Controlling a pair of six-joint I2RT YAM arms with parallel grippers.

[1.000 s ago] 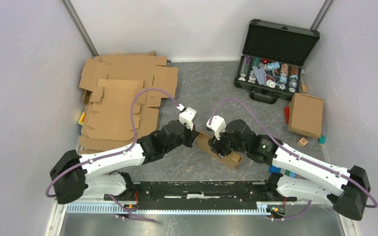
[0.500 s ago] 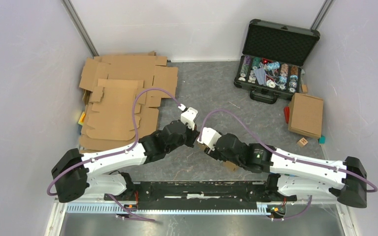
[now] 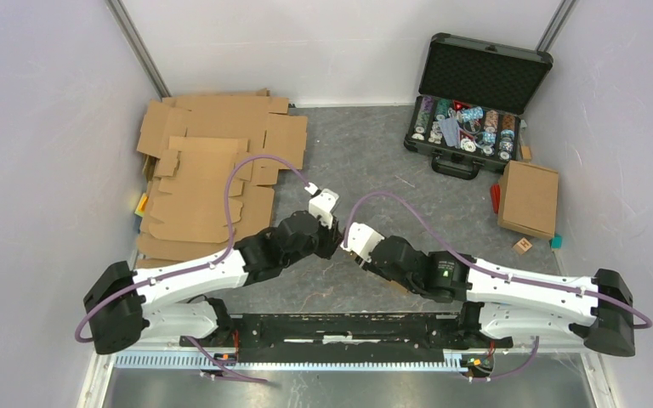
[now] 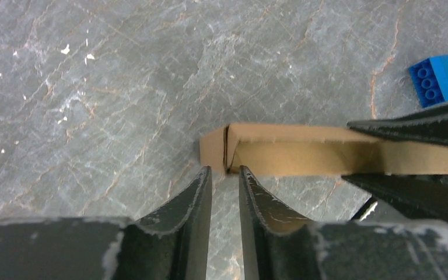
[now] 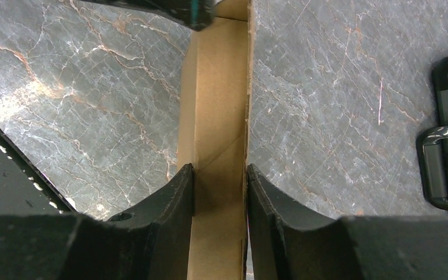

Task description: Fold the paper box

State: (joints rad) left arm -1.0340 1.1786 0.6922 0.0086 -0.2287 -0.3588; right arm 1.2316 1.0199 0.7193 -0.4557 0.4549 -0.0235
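The small brown cardboard box [image 5: 219, 105] is held up above the grey marbled table [image 4: 93, 87], well to the near left of the open black case of poker chips [image 3: 476, 110]. Both arms meet over it, so the overhead view shows almost none of it. The right gripper [image 5: 219, 170] has one finger pressed against each long side wall of the box, clamped across its width. The left gripper [image 4: 224, 170] comes at one end of the box. Its fingers are nearly together, with only a thin slit between them, and their tips are at the corner seam. Its wrist view does not show whether a flap edge is nipped in that slit. A stack of flat brown cardboard blanks [image 3: 204, 170] lies far to the left of the case, and a closed brown carton [image 3: 527, 197] sits just on the case's near side.

The box looks light and thin-walled. It is probably stiff along its creases, yet easy to crush or skew under a hard squeeze, and its smooth faces may slide on the table. It seems best held as the right gripper holds it, across the two parallel walls near a folded edge. End flaps are better taken by their free edge, close to the crease, with a gentle pinch, so that they hinge rather than buckle or tear
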